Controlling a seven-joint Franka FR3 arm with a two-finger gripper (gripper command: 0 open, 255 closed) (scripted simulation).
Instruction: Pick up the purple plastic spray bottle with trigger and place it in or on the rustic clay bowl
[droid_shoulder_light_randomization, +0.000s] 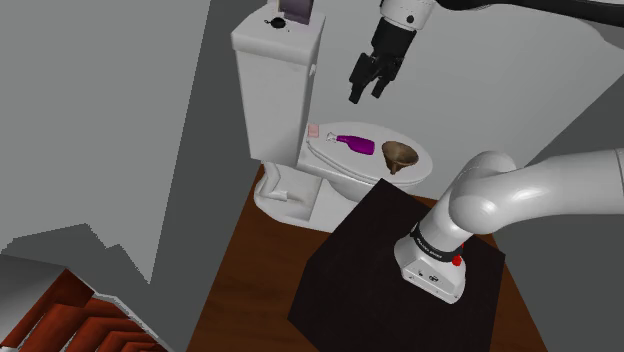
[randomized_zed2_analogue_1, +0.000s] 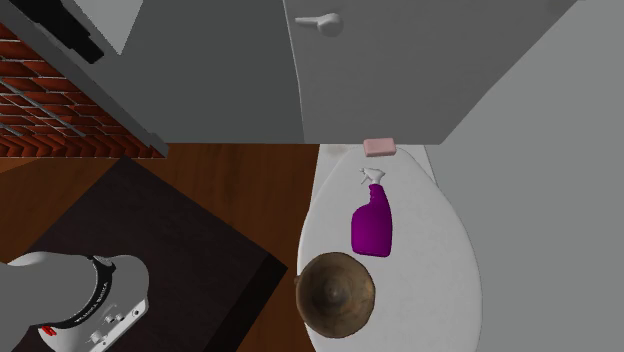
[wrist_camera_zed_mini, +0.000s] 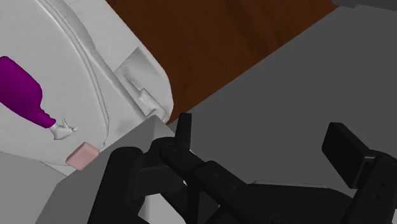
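The purple spray bottle (droid_shoulder_light_randomization: 356, 143) lies on its side on the closed white toilet lid (droid_shoulder_light_randomization: 425, 157), its white trigger pointing toward the tank. In the second exterior view the bottle (randomized_zed2_analogue_1: 371, 222) lies just beside the brown clay bowl (randomized_zed2_analogue_1: 337, 291), which stands upright on the lid (randomized_zed2_analogue_1: 440, 260). The bowl (droid_shoulder_light_randomization: 399, 156) sits on the lid's end nearer the stand. My black gripper (droid_shoulder_light_randomization: 368, 94) hangs open in the air well above the bottle, holding nothing. In the wrist view the bottle (wrist_camera_zed_mini: 22, 92) lies far off to the side of my gripper (wrist_camera_zed_mini: 264, 143).
A small pink block (randomized_zed2_analogue_1: 380, 147) lies on the lid by the trigger. The toilet tank (droid_shoulder_light_randomization: 275, 70) carries a purple box (droid_shoulder_light_randomization: 297, 10). The black stand (droid_shoulder_light_randomization: 400, 280) sits on the wooden floor (droid_shoulder_light_randomization: 255, 260) close to the toilet. Grey walls enclose the space.
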